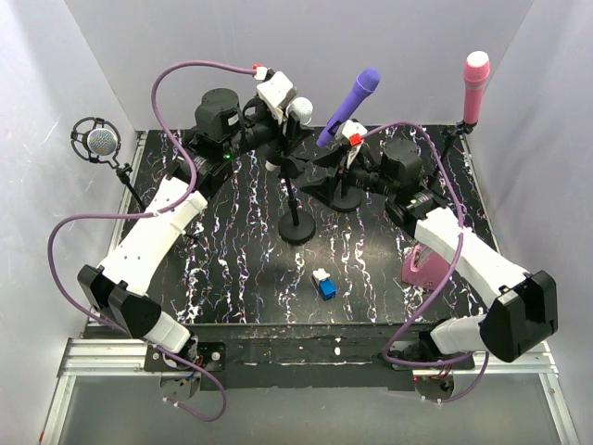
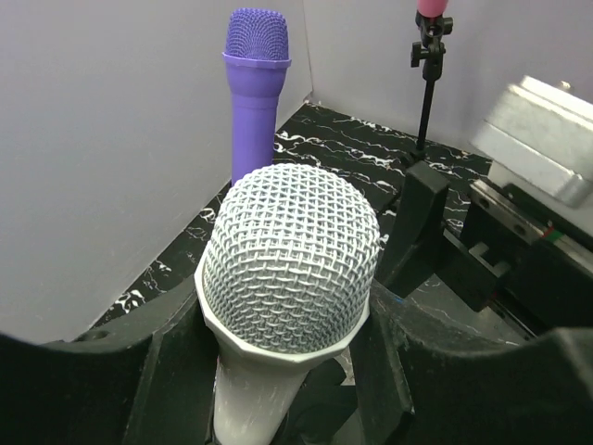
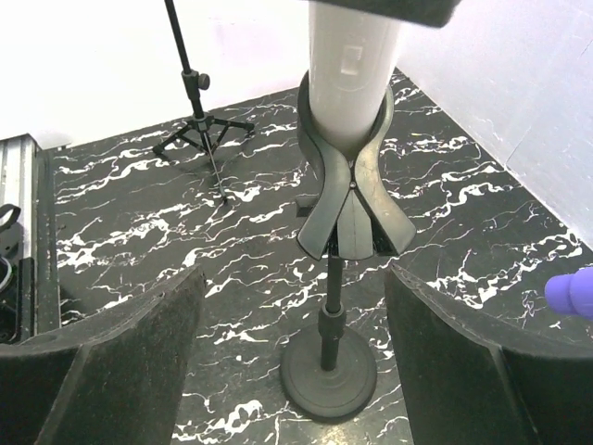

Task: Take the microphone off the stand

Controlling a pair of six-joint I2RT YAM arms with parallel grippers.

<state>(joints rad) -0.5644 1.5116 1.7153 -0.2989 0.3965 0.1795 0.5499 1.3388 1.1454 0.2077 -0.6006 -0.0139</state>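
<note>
A white microphone with a silver mesh head stands upright in the black spring clip of a round-based stand at the table's middle. My left gripper is shut on the microphone just under its head, one finger on each side. The microphone's body still sits in the clip. My right gripper is open and empty. Its fingers point at the stand's pole below the clip without touching it.
A purple microphone on a stand leans behind the right gripper. A pink microphone stands at the back right. A silver microphone in a ring mount stands at the left. A blue and white block and a pink object lie nearer.
</note>
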